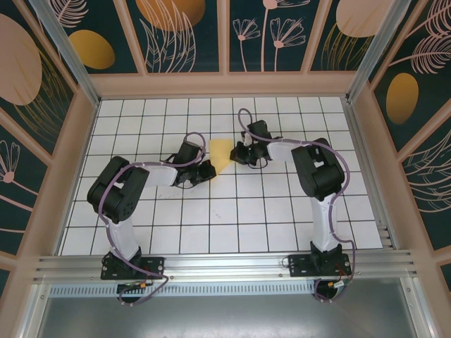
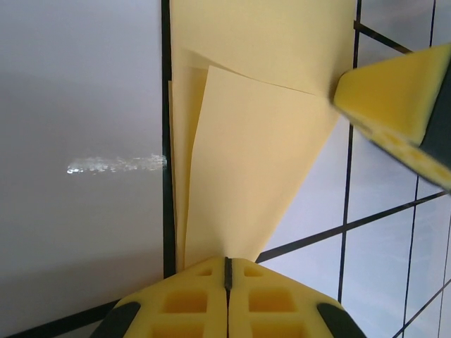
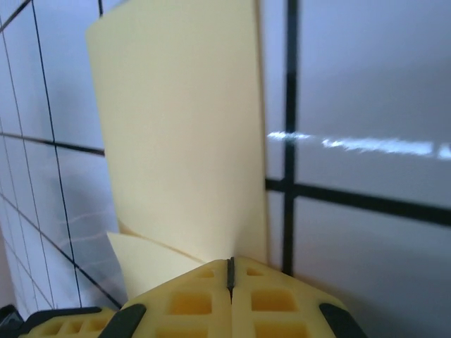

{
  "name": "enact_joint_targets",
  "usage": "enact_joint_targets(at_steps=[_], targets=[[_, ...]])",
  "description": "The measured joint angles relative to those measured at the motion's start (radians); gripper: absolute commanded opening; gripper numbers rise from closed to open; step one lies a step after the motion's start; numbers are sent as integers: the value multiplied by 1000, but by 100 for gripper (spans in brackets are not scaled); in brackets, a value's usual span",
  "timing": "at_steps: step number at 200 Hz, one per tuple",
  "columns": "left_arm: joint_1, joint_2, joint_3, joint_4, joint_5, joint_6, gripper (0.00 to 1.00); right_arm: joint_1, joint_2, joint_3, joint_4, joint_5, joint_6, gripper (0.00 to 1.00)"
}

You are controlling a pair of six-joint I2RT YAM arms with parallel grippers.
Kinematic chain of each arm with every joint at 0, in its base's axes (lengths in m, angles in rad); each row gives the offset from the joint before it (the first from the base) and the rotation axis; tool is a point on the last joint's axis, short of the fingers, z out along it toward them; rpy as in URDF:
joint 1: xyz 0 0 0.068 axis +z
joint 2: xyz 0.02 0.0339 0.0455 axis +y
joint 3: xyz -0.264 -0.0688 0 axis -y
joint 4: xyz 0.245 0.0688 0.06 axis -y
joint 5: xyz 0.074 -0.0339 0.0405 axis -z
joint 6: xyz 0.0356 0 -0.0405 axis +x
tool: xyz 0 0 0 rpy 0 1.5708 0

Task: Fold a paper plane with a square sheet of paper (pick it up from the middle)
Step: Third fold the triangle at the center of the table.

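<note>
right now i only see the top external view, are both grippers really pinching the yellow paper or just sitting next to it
observer: the left gripper is shut on the narrow end of the yellow paper, going by its wrist camera.
operator: and the right
observer: the right gripper is shut on the near edge of the yellow paper as well.
operator: flat or folded
observer: folded; the left wrist view shows overlapping layers with a slanted flap edge on top.
</note>
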Motion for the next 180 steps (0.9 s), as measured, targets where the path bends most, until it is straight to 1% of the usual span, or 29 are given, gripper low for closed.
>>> enact_joint_targets(at_steps=[18,48,67,81,107,145,180], targets=[[0,0,3,-6,0,8,7,-26,-2,8,-3,43,-18,3],[0,-2,4,-8,1,27,9,-46,-48,-10,-8,88,-41,10],[0,-6,4,-13,0,39,12,-42,-113,-53,-2,87,-45,17],[1,-14,3,-16,0,45,17,-35,-152,-85,13,83,-43,22],[1,-39,3,-6,-1,44,22,-23,-178,-138,57,45,-21,30],[1,-51,4,42,-31,26,21,-12,-178,-167,77,4,18,38],[1,-51,21,51,-69,14,20,-6,-169,-167,87,-17,53,41]])
